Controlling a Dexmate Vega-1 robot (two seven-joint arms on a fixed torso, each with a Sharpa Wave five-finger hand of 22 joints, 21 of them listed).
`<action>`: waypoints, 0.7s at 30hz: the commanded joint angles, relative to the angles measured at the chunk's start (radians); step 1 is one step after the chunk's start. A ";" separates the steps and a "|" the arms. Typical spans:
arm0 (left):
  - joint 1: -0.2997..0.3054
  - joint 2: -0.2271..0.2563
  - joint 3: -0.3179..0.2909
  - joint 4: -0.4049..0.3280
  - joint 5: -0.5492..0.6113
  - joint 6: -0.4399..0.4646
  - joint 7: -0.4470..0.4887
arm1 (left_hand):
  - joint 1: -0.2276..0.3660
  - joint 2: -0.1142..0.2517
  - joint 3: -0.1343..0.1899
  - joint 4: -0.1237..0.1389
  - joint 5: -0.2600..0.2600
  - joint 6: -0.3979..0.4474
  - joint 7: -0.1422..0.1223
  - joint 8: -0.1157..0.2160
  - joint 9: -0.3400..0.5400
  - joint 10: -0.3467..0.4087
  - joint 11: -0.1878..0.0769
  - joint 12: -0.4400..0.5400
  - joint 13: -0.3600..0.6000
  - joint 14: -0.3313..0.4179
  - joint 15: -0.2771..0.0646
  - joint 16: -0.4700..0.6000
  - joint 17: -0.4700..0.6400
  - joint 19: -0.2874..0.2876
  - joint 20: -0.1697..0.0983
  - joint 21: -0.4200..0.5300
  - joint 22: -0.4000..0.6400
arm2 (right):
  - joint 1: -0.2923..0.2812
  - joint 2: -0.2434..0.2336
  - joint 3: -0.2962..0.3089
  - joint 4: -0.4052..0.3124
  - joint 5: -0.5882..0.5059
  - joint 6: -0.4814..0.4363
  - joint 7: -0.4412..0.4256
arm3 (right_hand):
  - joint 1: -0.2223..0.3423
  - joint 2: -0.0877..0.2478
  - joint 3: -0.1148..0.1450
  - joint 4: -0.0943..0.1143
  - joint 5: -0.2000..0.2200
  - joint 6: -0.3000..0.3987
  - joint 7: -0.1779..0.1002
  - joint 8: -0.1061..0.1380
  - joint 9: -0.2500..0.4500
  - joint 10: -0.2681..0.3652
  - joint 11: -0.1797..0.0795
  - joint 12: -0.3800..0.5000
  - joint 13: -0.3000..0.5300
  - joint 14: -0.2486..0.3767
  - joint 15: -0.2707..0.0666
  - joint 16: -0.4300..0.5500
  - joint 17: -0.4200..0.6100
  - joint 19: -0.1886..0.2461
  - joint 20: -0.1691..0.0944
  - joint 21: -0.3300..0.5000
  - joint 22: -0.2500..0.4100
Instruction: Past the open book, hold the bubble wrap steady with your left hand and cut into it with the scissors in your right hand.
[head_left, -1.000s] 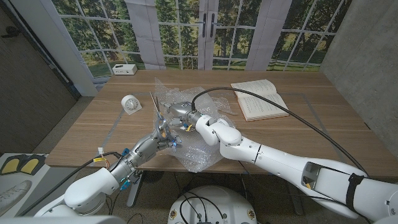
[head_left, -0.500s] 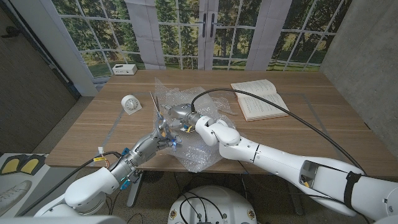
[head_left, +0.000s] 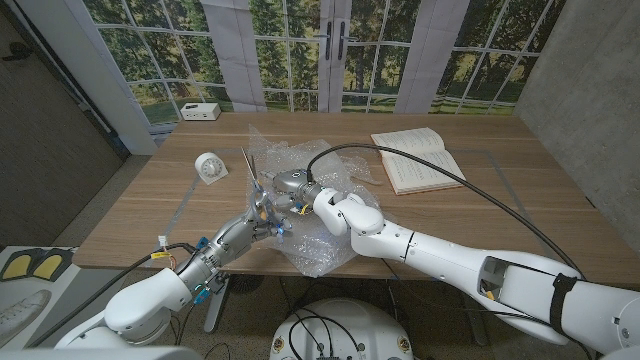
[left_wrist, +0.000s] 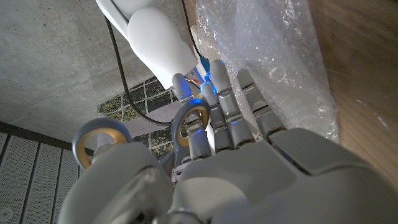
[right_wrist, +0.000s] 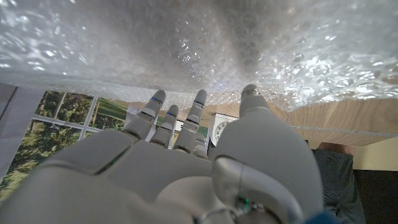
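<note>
A crumpled sheet of clear bubble wrap (head_left: 318, 240) lies mid-table and hangs over the near edge. My left hand (head_left: 262, 214) grips the scissors (head_left: 250, 170) by their grey-and-yellow handle rings (left_wrist: 102, 140). The blades point up and away, beside the wrap's left side. My right hand (head_left: 289, 182) reaches across and touches the wrap's upper part, with its fingertips (right_wrist: 199, 98) and thumb against the plastic (right_wrist: 186, 43). The two hands are close together, and the right forearm (left_wrist: 155, 37) shows just beyond my left hand (left_wrist: 236, 162). The open book (head_left: 418, 158) lies to the right of the wrap.
A small white clock (head_left: 210, 167) stands left of the scissors. A white box (head_left: 200, 111) sits at the far left edge of the table (head_left: 480, 215). A black cable (head_left: 450, 175) arcs over the table along the right arm.
My right arm has barely moved on the wrap. The left hand and the scissors have kept their place.
</note>
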 joint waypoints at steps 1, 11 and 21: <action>-0.002 0.000 0.001 0.004 -0.004 -0.003 -0.002 | 0.000 0.010 -0.004 0.002 0.000 0.069 0.068 -0.002 0.004 0.006 -0.004 0.003 0.003 -0.002 0.006 0.009 0.006 0.008 0.000 -0.007 0.005 | 0.006 0.009 -0.015 0.025 0.003 -0.006 -0.018 | 0.004 0.003 0.000 -0.004 0.010 0.012 -0.001 0.008 0.001 0.031 -0.004 0.012 0.000 0.024 -0.119 0.013 0.003 0.009 -0.005 0.006 0.000; -0.003 0.000 0.003 0.008 -0.004 -0.007 -0.002 | -0.001 0.011 -0.004 0.002 0.000 0.075 0.069 -0.004 0.006 0.007 -0.003 0.001 0.002 0.000 0.009 0.009 0.005 0.009 0.000 -0.009 0.005 | 0.013 0.012 -0.024 0.039 0.007 -0.003 -0.022 | 0.014 0.005 0.002 -0.013 0.012 0.032 0.001 0.012 0.001 0.082 -0.029 0.026 0.000 0.051 -0.131 0.022 0.002 0.017 -0.014 0.007 0.000; -0.007 0.000 0.006 0.012 -0.006 -0.008 -0.001 | -0.002 0.011 -0.004 0.003 0.000 0.075 0.070 -0.008 0.009 0.007 -0.002 0.001 0.003 -0.001 0.007 0.009 0.004 0.010 0.000 -0.010 0.006 | 0.006 0.008 -0.015 0.051 0.023 0.034 -0.077 | 0.068 0.023 0.026 -0.045 0.013 0.049 -0.028 0.013 0.000 0.105 -0.071 0.039 0.021 0.054 -0.164 0.019 0.002 0.021 -0.030 0.006 0.000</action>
